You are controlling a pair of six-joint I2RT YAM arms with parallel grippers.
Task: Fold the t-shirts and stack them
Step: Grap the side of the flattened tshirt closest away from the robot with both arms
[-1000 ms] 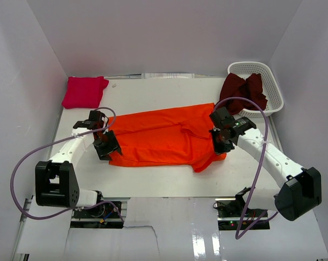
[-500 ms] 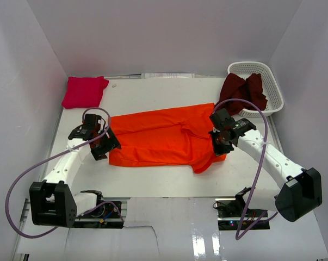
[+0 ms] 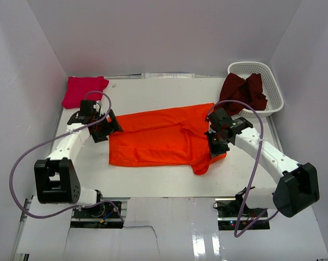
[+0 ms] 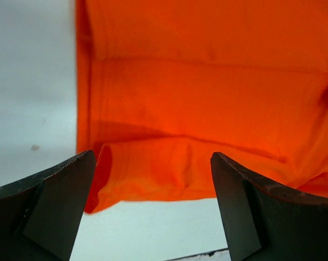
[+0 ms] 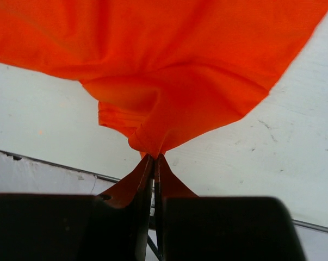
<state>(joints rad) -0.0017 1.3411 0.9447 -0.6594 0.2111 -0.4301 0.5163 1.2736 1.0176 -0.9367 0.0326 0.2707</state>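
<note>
Orange t-shirt (image 3: 164,138): lay spread across the middle of the table (image 3: 153,182) as a wide, roughly rectangular sheet of smooth, bright knit cloth. A long crease ran through it from 9 to 3 o'clock, and a loose flap hung off its 5 o'clock corner.

Left gripper (image 4: 153,156): sat at the shirt's 9 o'clock edge. Its two dark, wedge-shaped fingers (image 4: 60,190) were spread wide and held nothing. The wrist view showed the doubled hem and a small curled lip of cloth lying between them, untouched.

Right gripper (image 5: 154,157): sat at the shirt's 3 o'clock edge with its fingers pressed together on a pinch of orange cloth. The fabric drew into a puckered, cone-shaped gather that fanned away from the tips.

Magenta t-shirt (image 3: 83,91): lay as a compact, soft square at the table's 10 o'clock corner, a small gap from the orange one.

Maroon t-shirt (image 3: 242,92): was a crumpled dark heap at 2 o'clock, partly inside the basket (image 3: 274,82) and spilling over its near rim.

Basket: was white plastic lattice with rounded corners.

Table: was flat, matte white and lightly scuffed.
</note>
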